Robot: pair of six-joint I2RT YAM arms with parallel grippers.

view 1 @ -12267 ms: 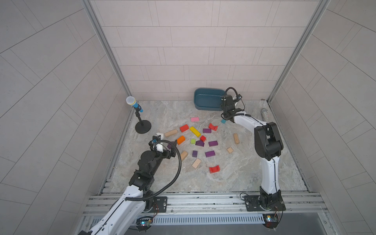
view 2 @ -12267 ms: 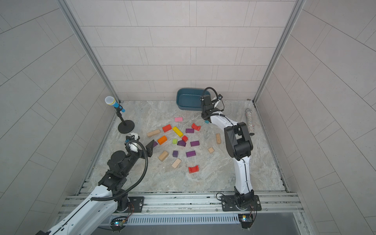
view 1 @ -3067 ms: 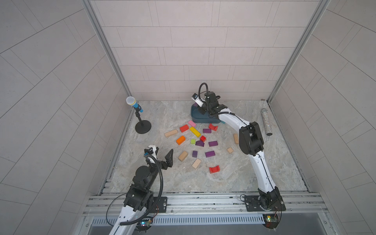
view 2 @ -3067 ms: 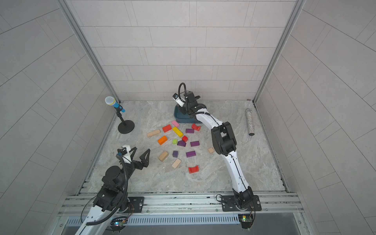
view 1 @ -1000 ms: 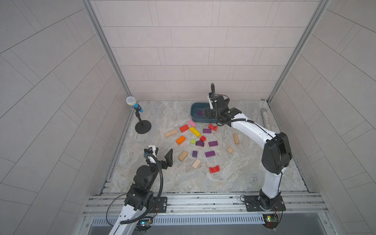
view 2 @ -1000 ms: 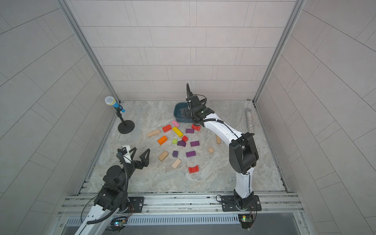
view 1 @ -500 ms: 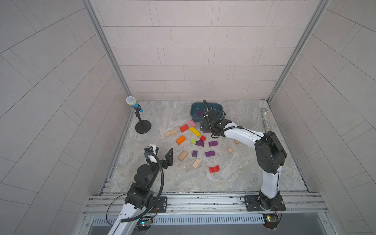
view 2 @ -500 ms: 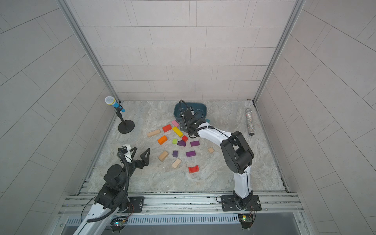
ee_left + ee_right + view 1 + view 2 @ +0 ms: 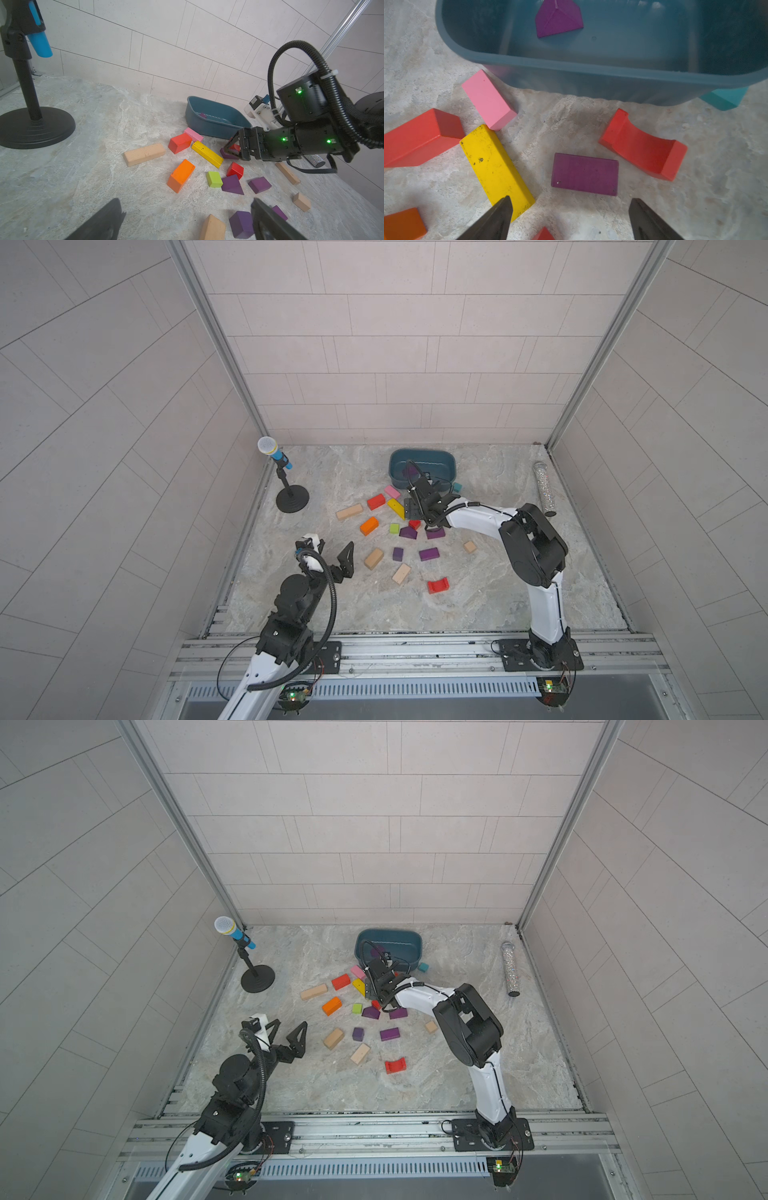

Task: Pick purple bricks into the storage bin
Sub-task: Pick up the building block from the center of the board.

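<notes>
Brick up next looks like the flat purple brick (image 9: 584, 174). It's lying on the worktop (image 9: 571, 124) just ahead of the right gripper (image 9: 570, 198), not yet between its tips. That gripper is spread wide and empty.

The storage bin (image 9: 571, 64) sits just beyond the brick with one peaked purple brick (image 9: 558, 18) already inside, so it's a short carry.

My take on doing this well: ease forward until the brick is centred between the fingers, then drop straight down. The jaws line up with the brick's long way and the gap looks wide enough, so pinching it end to end should work.

Watch the yellow brick (image 9: 494, 164). It's right by one fingertip, and a sloppy descent would probably land on it or shove it. The red arch block (image 9: 641, 145) is on the brick's other side, near but not touching.

Four more purple bricks (image 9: 429, 553) wait behind the gripper, toward the arm's base. The left gripper (image 9: 286, 1029) is also spread and empty, well apart from all this.
</notes>
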